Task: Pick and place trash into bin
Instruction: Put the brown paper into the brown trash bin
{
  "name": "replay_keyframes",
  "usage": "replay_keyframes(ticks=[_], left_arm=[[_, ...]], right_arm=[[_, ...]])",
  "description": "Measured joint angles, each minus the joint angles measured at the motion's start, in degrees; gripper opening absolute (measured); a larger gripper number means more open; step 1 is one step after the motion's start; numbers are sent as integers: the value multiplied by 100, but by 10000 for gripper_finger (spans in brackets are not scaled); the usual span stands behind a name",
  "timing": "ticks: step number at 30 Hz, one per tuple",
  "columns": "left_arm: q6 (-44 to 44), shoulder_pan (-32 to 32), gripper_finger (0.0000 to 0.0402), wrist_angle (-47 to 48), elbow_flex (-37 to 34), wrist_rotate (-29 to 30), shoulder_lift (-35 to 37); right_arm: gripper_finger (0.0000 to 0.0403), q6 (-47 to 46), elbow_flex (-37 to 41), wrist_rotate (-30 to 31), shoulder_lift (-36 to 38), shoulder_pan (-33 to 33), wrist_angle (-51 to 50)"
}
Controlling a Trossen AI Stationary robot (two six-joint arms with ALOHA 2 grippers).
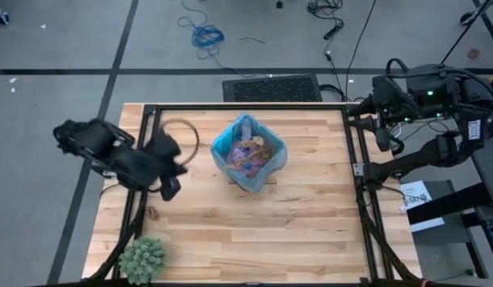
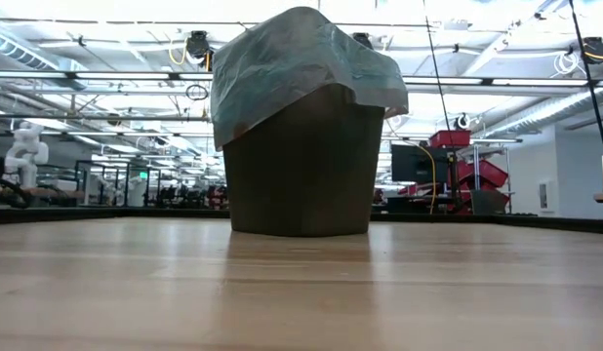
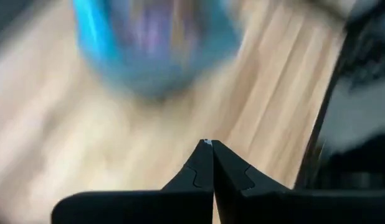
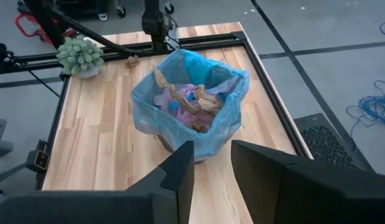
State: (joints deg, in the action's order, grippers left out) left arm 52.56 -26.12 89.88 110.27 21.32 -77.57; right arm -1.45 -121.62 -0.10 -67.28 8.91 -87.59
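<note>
the bin (image 1: 248,151), a dark wastebasket lined with a light-blue bag, stands at the centre of the wooden counter (image 1: 230,231) in the high view, slightly toward the upper edge. inside it lie the trash (image 1: 250,154): brown paper wads and pink mesh with a touch of blue, seen clearly from the right wrist view (image 4: 186,102). the left claw (image 1: 171,188) hangs over the counter at the left of the frame, near the bin but apart from it, its two fingers pressed together with nothing between them. the right claw (image 4: 212,163) is held off the counter's upper right corner, its fingers parted narrowly and gripping nothing. a green spiky plant (image 1: 142,258) sits at the lower left corner. in the low view the bin (image 2: 301,161) fills the middle of the frame.
</note>
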Motion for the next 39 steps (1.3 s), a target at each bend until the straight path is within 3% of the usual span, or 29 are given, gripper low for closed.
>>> replay_keyframes(ticks=[6,11,17,29,39], left_arm=[[481,260,0,27,-2285,-1578,562],[390,452,0,-179,-3573,-2557,552],[392,587,0,-1323,-4935,-3561,272],[71,563,4,-1374,-5862,-4193,-570],[108,559,98,-1399,-6058,-4798,-884]], right_arm=[[100,0,0,0,-206,0,97],[100,26,0,2,-382,-1,122],[100,27,0,2,-505,-1,121],[100,-109,0,0,-521,-1,118],[100,-129,0,-2,-523,-1,114]])
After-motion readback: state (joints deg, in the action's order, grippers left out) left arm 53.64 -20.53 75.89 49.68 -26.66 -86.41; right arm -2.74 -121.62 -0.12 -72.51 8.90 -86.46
